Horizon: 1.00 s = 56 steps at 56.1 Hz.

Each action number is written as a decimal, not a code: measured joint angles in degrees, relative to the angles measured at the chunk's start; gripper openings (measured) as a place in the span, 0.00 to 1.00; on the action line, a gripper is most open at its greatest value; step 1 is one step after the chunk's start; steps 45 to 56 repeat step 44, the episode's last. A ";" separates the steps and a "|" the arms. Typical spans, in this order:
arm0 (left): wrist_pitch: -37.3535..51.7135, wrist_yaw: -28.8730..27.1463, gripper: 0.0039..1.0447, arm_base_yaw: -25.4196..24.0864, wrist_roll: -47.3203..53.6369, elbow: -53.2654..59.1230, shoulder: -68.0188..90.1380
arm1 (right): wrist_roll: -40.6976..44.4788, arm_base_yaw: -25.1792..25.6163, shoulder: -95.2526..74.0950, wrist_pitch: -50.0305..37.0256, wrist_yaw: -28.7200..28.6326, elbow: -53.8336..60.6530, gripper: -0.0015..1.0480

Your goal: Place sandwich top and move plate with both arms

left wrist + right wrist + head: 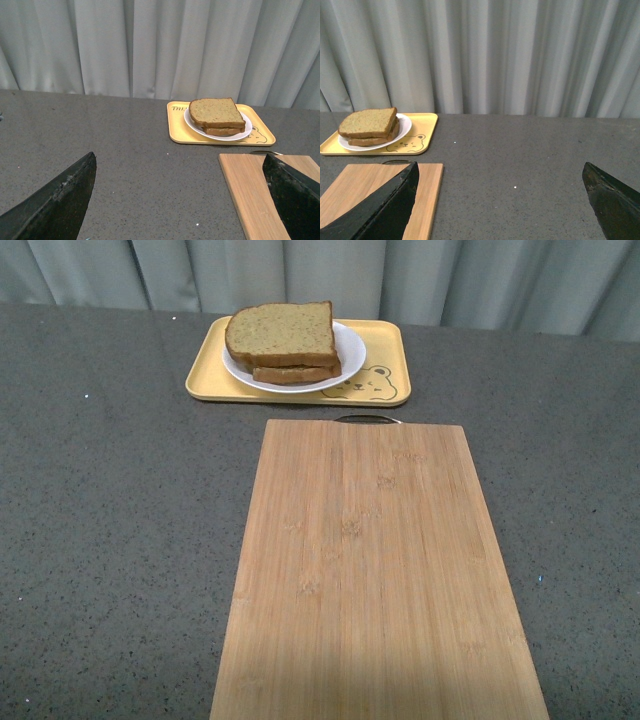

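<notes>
Looks basically done: sandwich top [281, 334] stacked, plate [345, 365] on the yellow tray [385, 340] at the table's far edge, both grippers spread wide, holding nothing.

- Front view: neither arm in frame.
- left gripper [182, 200]: only the two black fingertips show in its wrist view, spread wide apart, nothing between them, raised off the surface.
- right gripper [500, 202]: same picture in its wrist view, two black fingertips at the frame edges, wide gap, holding nothing, raised off the surface.
</notes>
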<state>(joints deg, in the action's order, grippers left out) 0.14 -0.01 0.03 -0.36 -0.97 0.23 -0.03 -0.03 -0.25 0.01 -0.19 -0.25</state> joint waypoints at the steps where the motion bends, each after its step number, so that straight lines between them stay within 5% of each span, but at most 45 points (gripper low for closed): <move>1: 0.00 0.00 0.94 0.00 0.00 0.00 0.00 | 0.00 0.00 0.00 0.00 0.00 0.00 0.91; 56: 0.00 0.00 0.94 0.00 0.00 0.00 0.00 | 0.00 0.00 0.00 0.00 0.00 0.00 0.91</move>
